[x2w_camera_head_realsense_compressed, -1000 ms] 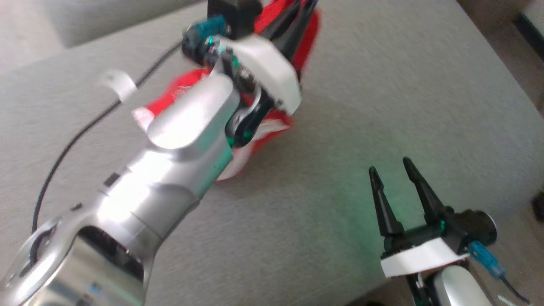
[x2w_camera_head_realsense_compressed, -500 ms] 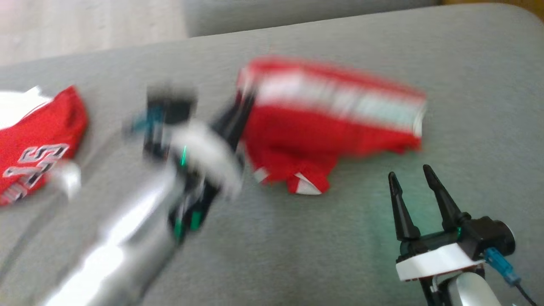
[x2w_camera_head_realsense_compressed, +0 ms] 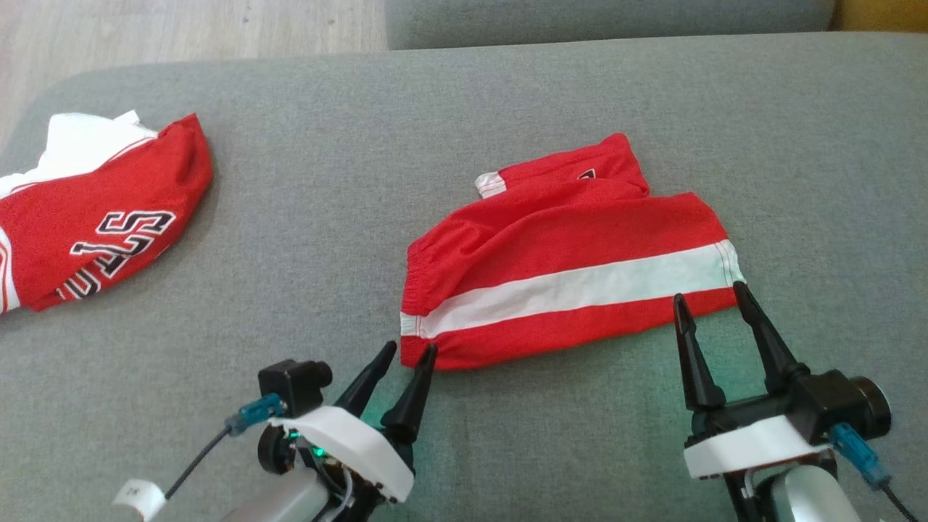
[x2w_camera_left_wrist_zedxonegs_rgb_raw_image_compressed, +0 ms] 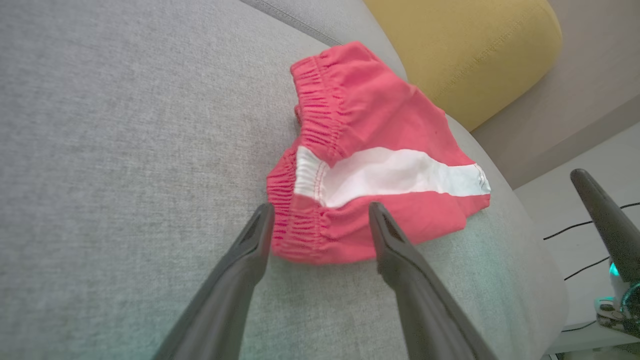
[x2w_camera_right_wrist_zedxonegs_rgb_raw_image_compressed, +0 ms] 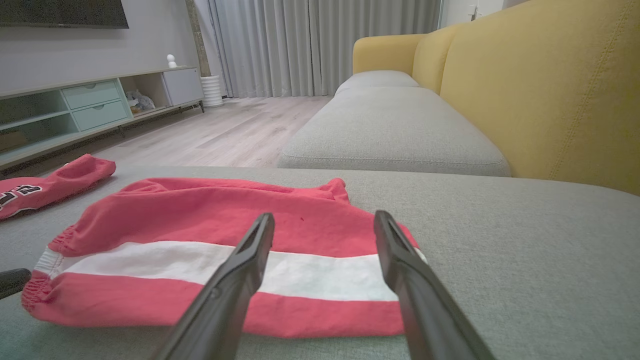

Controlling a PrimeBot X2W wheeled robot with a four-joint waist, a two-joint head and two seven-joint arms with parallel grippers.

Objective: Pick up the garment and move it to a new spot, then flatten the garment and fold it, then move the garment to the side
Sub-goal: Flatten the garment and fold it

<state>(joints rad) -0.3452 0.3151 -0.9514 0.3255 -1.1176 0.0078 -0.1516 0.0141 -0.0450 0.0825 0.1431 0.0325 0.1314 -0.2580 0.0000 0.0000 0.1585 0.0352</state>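
Red shorts [x2w_camera_head_realsense_compressed: 565,246] with a white stripe lying mid-frame toward 3 o'clock on grey cushion [x2w_camera_head_realsense_compressed: 507,109], left gripper [x2w_camera_head_realsense_compressed: 412,350] at 7 o'clock, fingers spread at the waistband corner, right gripper [x2w_camera_head_realsense_compressed: 709,293] at 4 o'clock, fingers spread by the hem, red jersey [x2w_camera_head_realsense_compressed: 101,225] at 9 o'clock

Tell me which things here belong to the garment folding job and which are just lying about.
Job: red shorts with a white stripe, lying on the grey cushion; left gripper and right gripper, both open at the shorts' near corners.
Lying about: red jersey at the cushion's left end; yellow sofa back; TV cabinet.
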